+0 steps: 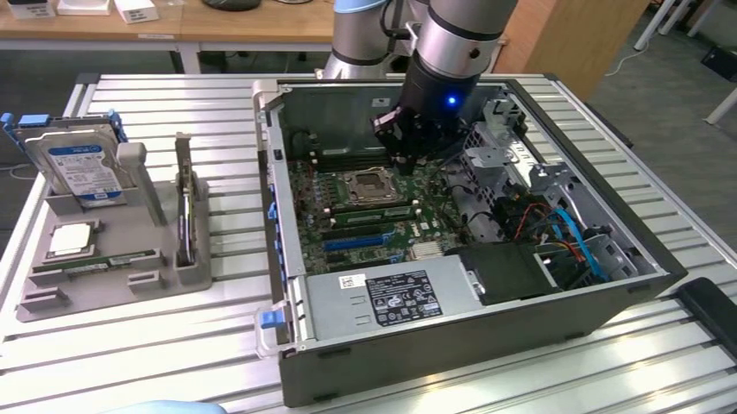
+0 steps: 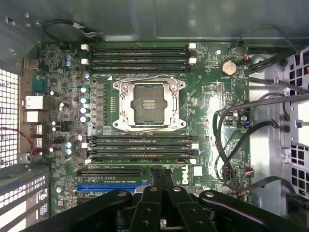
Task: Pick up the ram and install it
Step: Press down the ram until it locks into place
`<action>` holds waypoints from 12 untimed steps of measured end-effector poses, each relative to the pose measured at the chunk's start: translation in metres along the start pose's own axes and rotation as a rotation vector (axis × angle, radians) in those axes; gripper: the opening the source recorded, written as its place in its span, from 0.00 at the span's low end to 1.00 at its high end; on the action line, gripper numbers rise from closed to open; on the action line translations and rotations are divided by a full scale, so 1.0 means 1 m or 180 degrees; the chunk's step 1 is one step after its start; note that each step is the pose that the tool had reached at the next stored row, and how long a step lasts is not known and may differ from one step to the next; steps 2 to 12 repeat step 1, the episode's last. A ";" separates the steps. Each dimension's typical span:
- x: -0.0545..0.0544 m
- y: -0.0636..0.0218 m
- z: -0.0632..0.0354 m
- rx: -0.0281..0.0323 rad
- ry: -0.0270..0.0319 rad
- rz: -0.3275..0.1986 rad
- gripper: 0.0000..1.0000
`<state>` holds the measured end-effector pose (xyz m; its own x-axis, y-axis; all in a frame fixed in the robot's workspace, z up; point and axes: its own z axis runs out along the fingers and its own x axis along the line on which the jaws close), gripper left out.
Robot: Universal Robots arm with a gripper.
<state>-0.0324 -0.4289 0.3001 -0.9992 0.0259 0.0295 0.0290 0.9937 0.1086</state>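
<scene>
Closed, the claw (image 2: 163, 181) hangs inside the open computer case (image 1: 461, 319), over the motherboard (image 2: 207, 101) just beside the empty processor socket (image 2: 148, 105), holding nothing I can make out. A ram (image 1: 95, 261) stick lies flat in the grey holder (image 1: 110, 289) on the bench (image 1: 173, 345), well apart from the claw. Risk: shut fingers moving this low could strike the memory slots (image 2: 140, 146) or snag the black cables (image 2: 231, 145).

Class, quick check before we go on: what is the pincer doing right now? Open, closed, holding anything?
Pincer: closed, fingertips together above the motherboard inside the computer case; nothing is visibly held between them.
</scene>
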 end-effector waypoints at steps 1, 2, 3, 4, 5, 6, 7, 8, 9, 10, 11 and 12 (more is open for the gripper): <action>0.000 0.0000 0.0000 0.0000 0.0000 0.0000 0.10; 0.000 0.0000 0.0000 0.0000 0.0000 0.0000 0.10; 0.000 0.0000 0.0000 0.0000 0.0000 0.0000 0.10; 0.000 0.0000 0.0000 0.0000 0.0000 0.0000 0.10; 0.000 0.0000 0.0000 0.0000 0.0000 0.0000 0.10; 0.000 0.0000 0.0000 0.0000 0.0000 0.0000 0.10; 0.000 0.0000 0.0000 0.0000 0.0000 0.0000 0.10; 0.000 0.0000 0.0000 0.0000 0.0000 0.0000 0.10; 0.000 0.0000 0.0000 0.0000 0.0000 0.0000 0.10; 0.000 0.0000 0.0000 0.0000 0.0000 0.0000 0.10; 0.000 0.0000 0.0000 0.0000 0.0000 0.0000 0.10; 0.000 0.0000 0.0000 0.0000 0.0000 0.0000 0.10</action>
